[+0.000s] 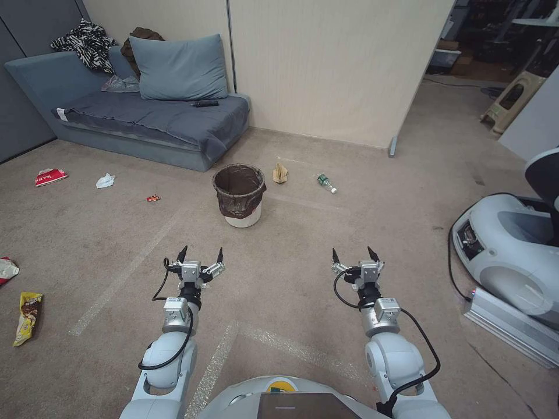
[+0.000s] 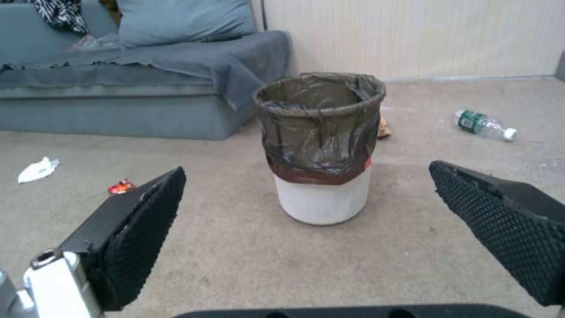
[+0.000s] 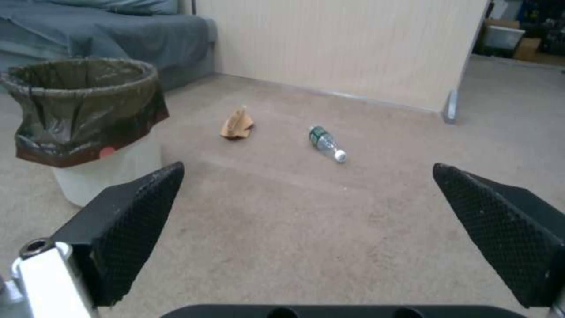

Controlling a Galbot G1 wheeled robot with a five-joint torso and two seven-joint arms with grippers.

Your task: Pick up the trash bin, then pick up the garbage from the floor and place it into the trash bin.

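Observation:
The trash bin [image 1: 239,195] [image 2: 321,145] [image 3: 88,123], a white bucket with a dark brown bag over its rim, stands upright on the carpet in front of the sofa. Garbage lies scattered: a crumpled brown paper bag [image 1: 280,173] [image 3: 237,124] and a green-labelled bottle [image 1: 326,183] [image 2: 486,125] [image 3: 326,143] to the bin's right, a white tissue [image 1: 105,180] [image 2: 36,169], a small red wrapper [image 1: 153,198] [image 2: 120,187], a red packet [image 1: 50,176] and a yellow wrapper [image 1: 28,317] to its left. My left gripper [image 1: 201,255] [image 2: 306,207] hangs open short of the bin. My right gripper [image 1: 356,255] [image 3: 309,212] is open too, empty.
A grey sofa [image 1: 145,119] with a blue cushion stands against the far wall behind the bin. A white machine base [image 1: 512,250] with a cable sits on the floor at the right. Another wrapper [image 1: 7,269] lies at the left edge. A plastic stool [image 1: 512,99] stands far right.

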